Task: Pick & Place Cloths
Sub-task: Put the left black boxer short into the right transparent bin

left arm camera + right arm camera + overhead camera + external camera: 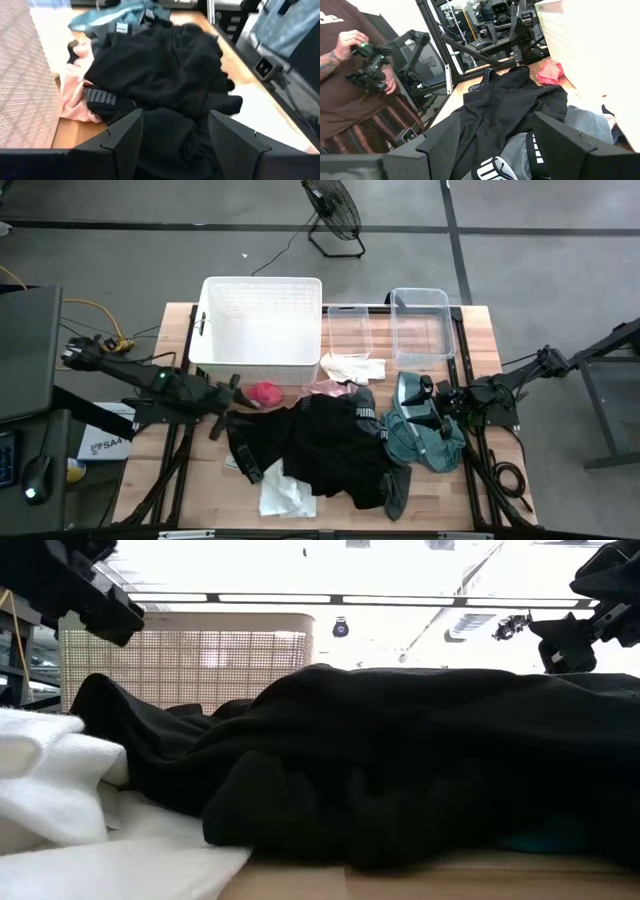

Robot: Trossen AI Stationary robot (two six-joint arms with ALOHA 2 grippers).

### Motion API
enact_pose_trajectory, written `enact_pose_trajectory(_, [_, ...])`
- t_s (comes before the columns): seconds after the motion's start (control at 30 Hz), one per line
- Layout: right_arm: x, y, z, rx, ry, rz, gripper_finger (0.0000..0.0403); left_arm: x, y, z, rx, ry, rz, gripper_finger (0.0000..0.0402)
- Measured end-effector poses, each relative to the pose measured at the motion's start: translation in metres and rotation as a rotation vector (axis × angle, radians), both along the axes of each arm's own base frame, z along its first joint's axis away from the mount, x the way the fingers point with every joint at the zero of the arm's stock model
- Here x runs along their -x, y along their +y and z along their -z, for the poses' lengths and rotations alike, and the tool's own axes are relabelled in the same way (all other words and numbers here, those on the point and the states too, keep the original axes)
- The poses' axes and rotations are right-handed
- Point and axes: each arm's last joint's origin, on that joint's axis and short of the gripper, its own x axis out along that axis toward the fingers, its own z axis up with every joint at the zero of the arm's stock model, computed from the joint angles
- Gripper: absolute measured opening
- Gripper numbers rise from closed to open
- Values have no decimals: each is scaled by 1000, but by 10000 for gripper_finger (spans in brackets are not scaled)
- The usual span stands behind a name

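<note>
Black fabric made up most of the heap on the wooden table, seen from the high view. At the 9 o'clock side the left gripper hung just beside the heap's edge, its two fingers part open in the left wrist view with nothing between them. Just past it, toward 12 o'clock, lay one small red-pink cloth, close against the front wall of the one white slatted basket. One large black cloth filled the middle of the table, with a Puma-marked piece showing at its upper edge. At 6 o'clock from it lay a white cloth, partly under the black folds, and a grey piece hung off its 5 o'clock corner. A pale pink cloth and another white cloth lay at 12 o'clock of the black one. Two clear tubs stood side by side at the basket's 3 o'clock. Below them sat one teal-green cloth, touching the black heap. The right gripper hovered over its upper edge, fingers part open and holding nothing. In the right wrist view a person stood beyond the table with a controller in hand
</note>
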Motion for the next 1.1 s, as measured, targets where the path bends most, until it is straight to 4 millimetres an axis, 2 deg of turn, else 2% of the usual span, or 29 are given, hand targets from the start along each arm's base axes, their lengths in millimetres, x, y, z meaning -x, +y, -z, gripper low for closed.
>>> enact_pose_trajectory(0.17, [0,0,0,0,0,0,240,-23,-8,-6,6,181,-27,218])
enact_pose_trajectory(0.4, [0,0,0,0,0,0,240,-38,-13,-3,191,514,-234,218])
enact_pose_trajectory(0.73, [0,0,0,0,0,0,240,-28,-16,6,461,851,-370,218])
enact_pose_trajectory(0.97, [0,0,0,0,0,0,240,-20,-27,8,401,886,-361,220])
enact_pose_trajectory(1.1, [0,0,0,0,0,0,240,-14,-36,9,362,881,-344,244])
